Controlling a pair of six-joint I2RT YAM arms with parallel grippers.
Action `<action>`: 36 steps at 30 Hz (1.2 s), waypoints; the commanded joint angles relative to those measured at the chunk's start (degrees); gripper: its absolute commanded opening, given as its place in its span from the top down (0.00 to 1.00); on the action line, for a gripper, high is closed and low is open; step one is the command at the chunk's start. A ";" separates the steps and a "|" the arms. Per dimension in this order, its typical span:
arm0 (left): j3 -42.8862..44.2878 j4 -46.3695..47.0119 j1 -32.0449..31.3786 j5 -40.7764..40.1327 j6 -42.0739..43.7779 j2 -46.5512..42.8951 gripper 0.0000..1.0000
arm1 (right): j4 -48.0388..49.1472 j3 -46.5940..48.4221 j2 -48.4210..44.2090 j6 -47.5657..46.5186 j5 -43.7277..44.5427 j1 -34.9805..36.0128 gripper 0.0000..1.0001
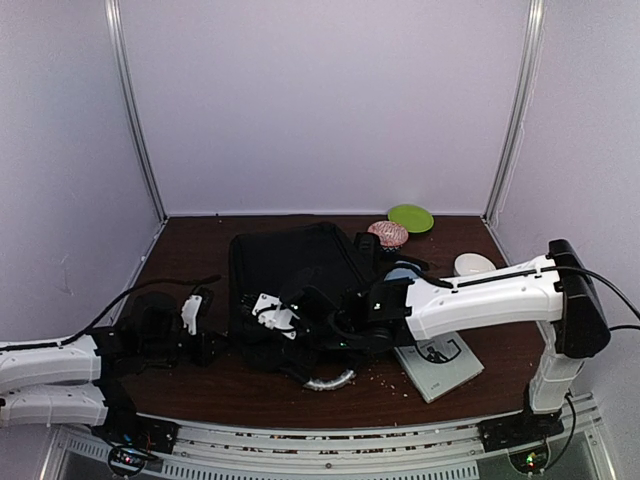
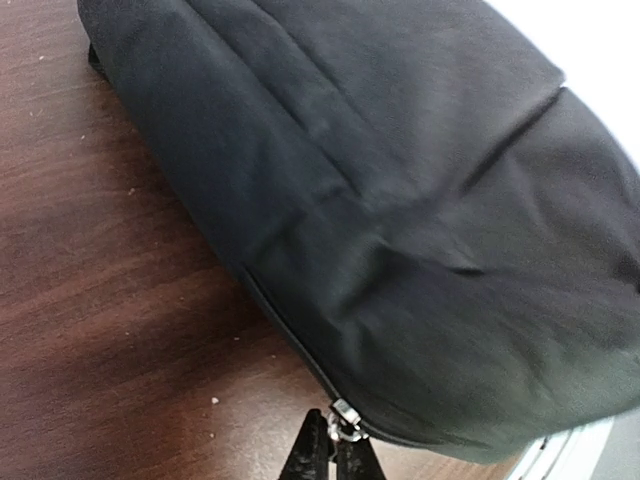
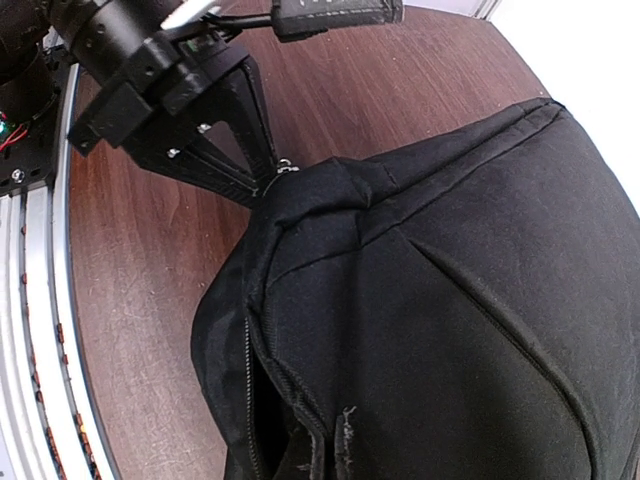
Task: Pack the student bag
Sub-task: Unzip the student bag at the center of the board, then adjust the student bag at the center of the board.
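The student bag (image 1: 290, 265) is a large black fabric backpack lying in the middle of the table, with its silvery handle (image 1: 330, 380) at the near end. My left gripper (image 2: 338, 440) is shut on the bag's metal zipper pull (image 2: 346, 412) at the bag's corner; the right wrist view shows the same grip (image 3: 272, 182). My right gripper (image 3: 343, 445) is shut on the black fabric edge beside the open zipper slit (image 3: 247, 400), its dark fingers hard to tell from the cloth. From above, both grippers meet at the bag's near left part (image 1: 262, 335).
A white flat book-like item (image 1: 440, 365) lies under the right arm. At the back right sit a green plate (image 1: 410, 217), a pink round object (image 1: 388, 233) and a white disc (image 1: 473, 264). The table's metal rail (image 3: 40, 330) runs along the near edge.
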 commanded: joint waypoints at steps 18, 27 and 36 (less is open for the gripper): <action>15.14 -23.14 -3.86 -12.36 4.08 -15.84 0.02 | 6.35 -11.70 -19.77 31.40 -0.36 -10.86 0.34; 36.33 -25.75 -25.52 -27.87 19.25 15.77 0.02 | 12.02 -34.59 -33.27 51.48 3.31 -21.89 0.35; 46.75 -29.92 -28.58 -23.24 30.56 32.89 0.02 | 16.72 -43.36 -37.09 58.09 0.28 -24.02 0.35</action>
